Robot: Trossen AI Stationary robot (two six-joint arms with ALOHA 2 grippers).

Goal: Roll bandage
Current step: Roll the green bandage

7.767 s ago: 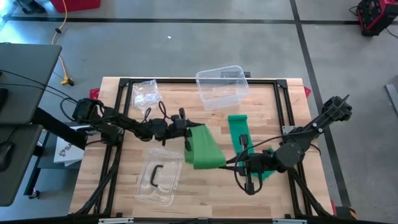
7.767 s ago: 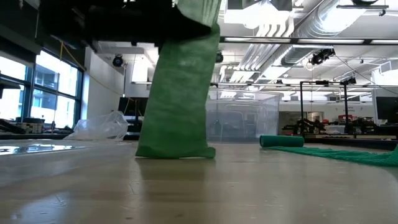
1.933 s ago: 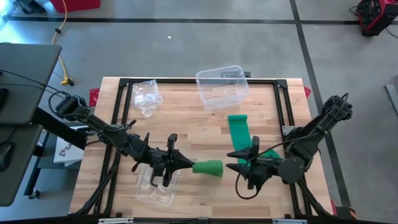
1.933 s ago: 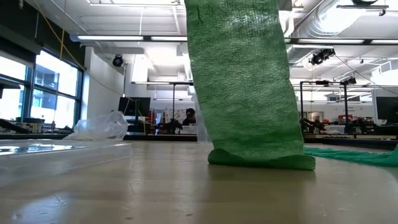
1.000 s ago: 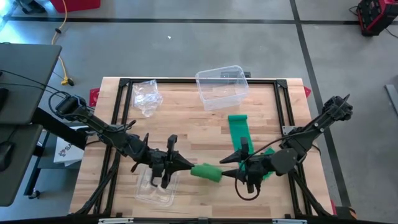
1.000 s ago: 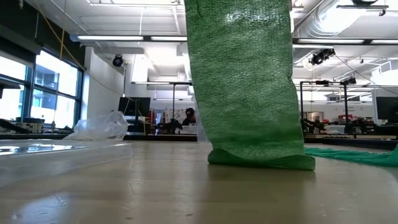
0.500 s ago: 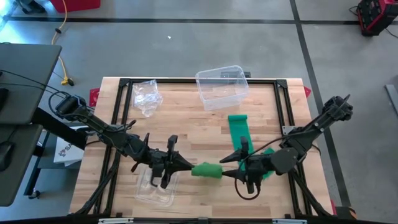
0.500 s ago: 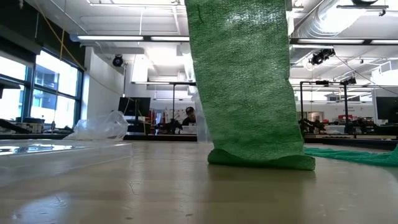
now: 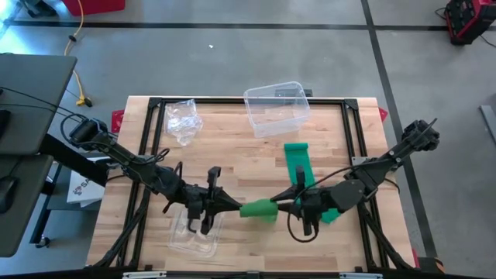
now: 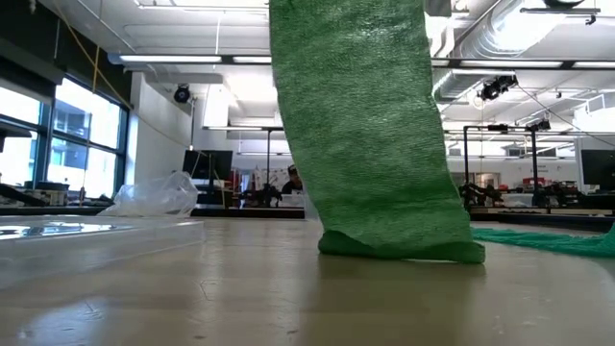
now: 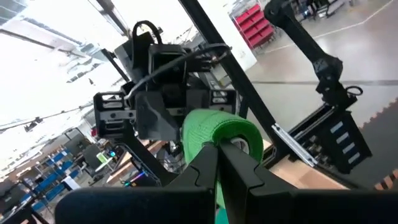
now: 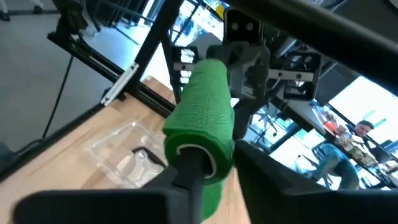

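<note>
Front of the wooden table [image 9: 232, 155], middle. My left gripper [image 9: 235, 207] is shut tight on one end of the green rolled elastic bandage [image 9: 259, 210]; the left wrist view shows my two dark fingers [image 11: 239, 171] pinched together on the roll's edge. My right gripper [image 9: 282, 206] meets the roll from the opposite end. In the right wrist view one finger [image 12: 193, 171] sits inside the roll's open end and the other lies outside it, so these jaws are closing on the roll's wall; whether the grip is firm I cannot tell.

The roll hangs between both grippers, held above the table. From the low view, loose green cloth drops from it and its lower edge bunches on the wood.

A flat green strip of bandage [image 9: 297, 161] lies on the table toward the right arm. Clear plastic lid [image 9: 191, 225] under my left arm. Clear plastic tub [image 9: 275, 108] at the far edge; crumpled clear bag [image 9: 181, 118] far left.
</note>
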